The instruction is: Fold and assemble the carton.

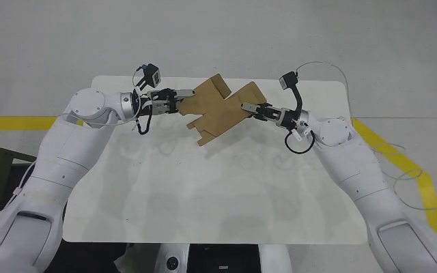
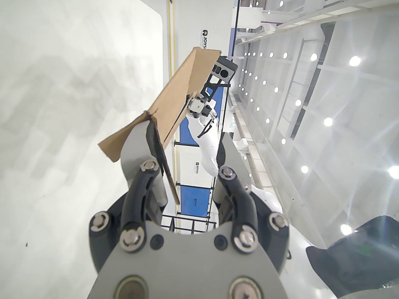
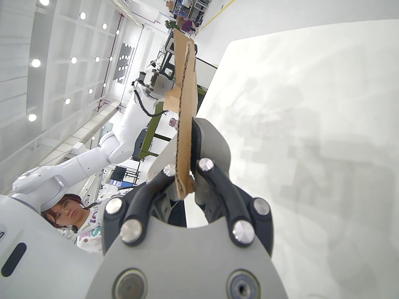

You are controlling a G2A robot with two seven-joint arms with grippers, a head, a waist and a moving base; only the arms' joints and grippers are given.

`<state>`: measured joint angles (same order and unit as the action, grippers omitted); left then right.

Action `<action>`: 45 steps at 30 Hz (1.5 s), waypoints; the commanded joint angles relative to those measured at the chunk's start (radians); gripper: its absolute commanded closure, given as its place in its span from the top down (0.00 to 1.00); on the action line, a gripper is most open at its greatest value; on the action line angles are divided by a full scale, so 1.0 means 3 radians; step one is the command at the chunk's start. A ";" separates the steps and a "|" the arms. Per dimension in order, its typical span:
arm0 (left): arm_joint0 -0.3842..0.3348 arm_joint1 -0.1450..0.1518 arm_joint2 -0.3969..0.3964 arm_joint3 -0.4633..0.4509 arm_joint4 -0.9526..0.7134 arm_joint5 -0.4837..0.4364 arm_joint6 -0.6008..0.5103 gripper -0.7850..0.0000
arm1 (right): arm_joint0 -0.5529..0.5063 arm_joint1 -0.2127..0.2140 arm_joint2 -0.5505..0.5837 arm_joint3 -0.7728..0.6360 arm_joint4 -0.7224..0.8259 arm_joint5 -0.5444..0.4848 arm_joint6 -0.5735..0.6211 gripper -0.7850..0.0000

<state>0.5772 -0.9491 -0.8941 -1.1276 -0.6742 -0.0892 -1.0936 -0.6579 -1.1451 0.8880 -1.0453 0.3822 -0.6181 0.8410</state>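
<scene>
Our right tool (image 3: 187,132) has its two pale metal fingers (image 3: 215,147) drawn together on the carton (image 3: 186,94), so that the board is pinched edge-on between their dark inner faces. The cut edge there shows a dotted line of corrugation.

Our left tool (image 2: 187,138) stands wide apart. One of its fingers lies against a flap at the carton's near end, and the other is well clear of the board.

From above, the two tools meet the carton from opposite sides, the left at one end and the right at the other. The carton is plain brown corrugated cardboard with a matte surface. It is a mostly flat blank with a stepped, notched outline and several flaps. One panel is bent up along a crease, but it is not yet formed into a box.

The carton hangs between the tools over the far half of the tabletop (image 1: 205,205), seemingly raised off it. The tabletop is smooth and white, with rounded corners.
</scene>
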 commanded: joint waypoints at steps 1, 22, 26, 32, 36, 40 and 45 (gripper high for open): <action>0.0002 -0.0002 0.0000 -0.0001 0.0085 -0.0011 0.0011 0.50 | -0.0001 -0.0004 0.0007 0.0004 -0.0006 0.0003 0.0008 0.00; 0.0088 -0.0031 -0.0075 -0.0144 0.0456 -0.0031 -0.0033 0.00 | -0.0045 -0.0051 0.0095 0.0021 -0.0089 0.0020 0.0015 0.00; 0.0103 -0.0035 -0.0104 -0.0153 0.0475 -0.0019 -0.0025 0.00 | -0.0057 -0.0057 0.0109 0.0024 -0.0094 0.0046 0.0036 0.73; 0.0102 -0.0036 -0.0172 -0.0151 0.0537 -0.0066 0.0002 0.00 | -0.0085 -0.0022 0.0232 0.0070 -0.0095 0.0121 0.0161 1.00; 0.0100 -0.0029 -0.0225 -0.0165 0.0658 -0.0202 0.0030 0.00 | -0.0124 0.0035 0.0383 0.0007 -0.0101 0.0203 0.0318 1.00; 0.0102 -0.0020 -0.0260 -0.0193 0.0847 -0.0423 0.0016 0.00 | -0.0169 0.0077 0.0483 -0.0138 -0.0062 0.0246 0.0548 1.00; 0.0138 -0.0009 -0.0281 -0.0258 0.1057 -0.0701 -0.0036 0.00 | -0.0153 0.0048 0.0402 -0.0263 0.0236 0.0190 0.0925 1.00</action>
<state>0.6164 -0.9524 -0.9781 -1.2011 -0.3667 -0.2860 -1.0986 -0.7073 -1.1276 1.0171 -1.1230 0.4338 -0.5558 1.0966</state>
